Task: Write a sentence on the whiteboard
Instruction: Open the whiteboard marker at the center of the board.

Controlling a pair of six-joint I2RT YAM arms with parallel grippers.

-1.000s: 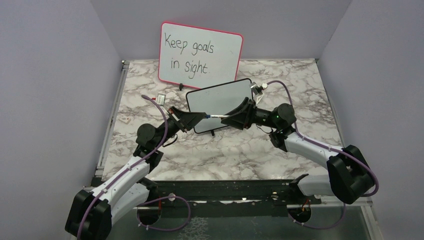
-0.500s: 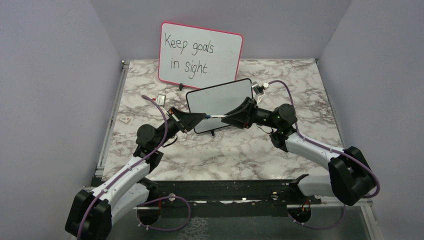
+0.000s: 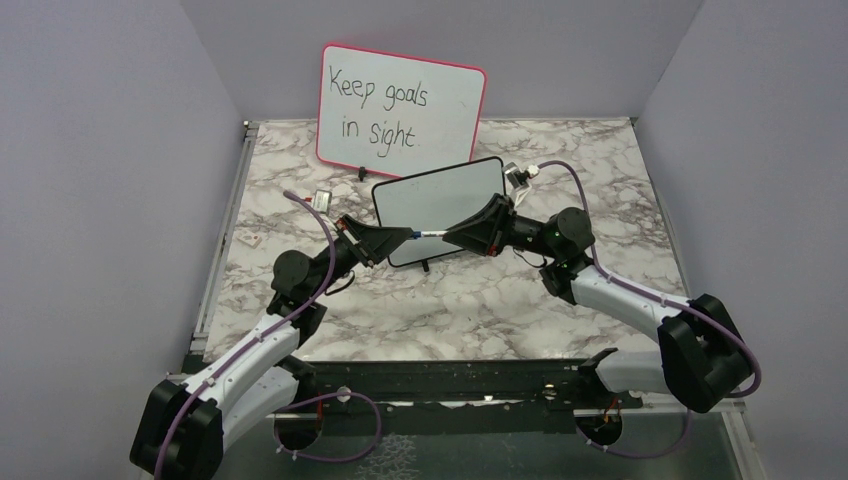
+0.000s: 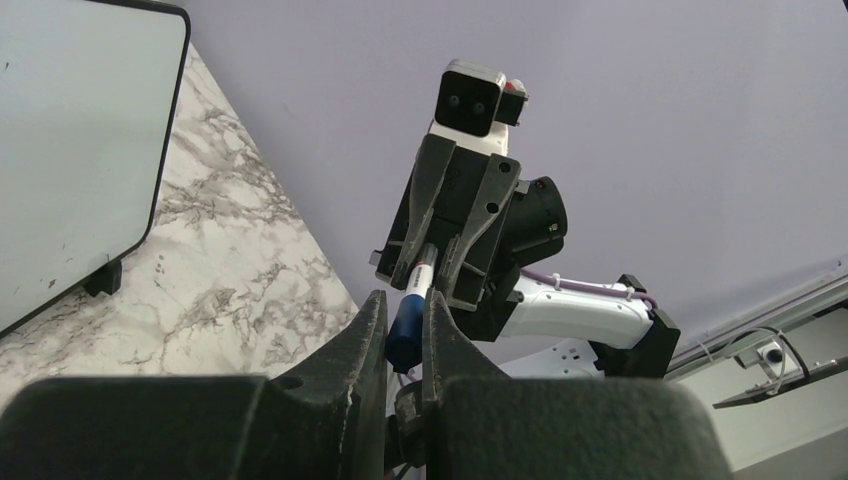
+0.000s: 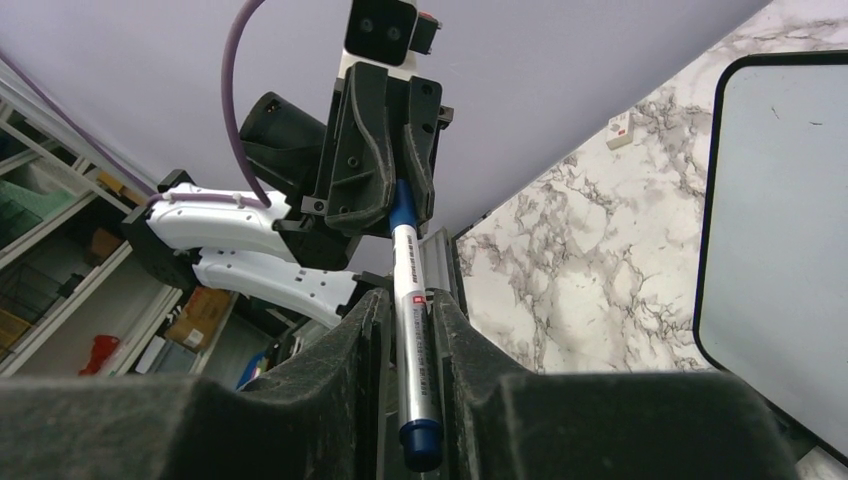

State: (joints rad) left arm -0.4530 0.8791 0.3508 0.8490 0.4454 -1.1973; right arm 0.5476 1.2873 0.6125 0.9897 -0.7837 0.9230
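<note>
Marker bridging both arms, barely moved this last second: left pincer clamped on its blue cap, right pincer on the barrel; uncapping seems unfinished. Blank whiteboard stands just behind, at 12 o'clock.

the black-framed whiteboard stands upright, nearly blank.

The marble-patterned desk carried 2 boards. A pink board stood upright at its back edge, and the black-framed whiteboard stood just in front, near the middle. A white piece lay toward the left edge.
</note>
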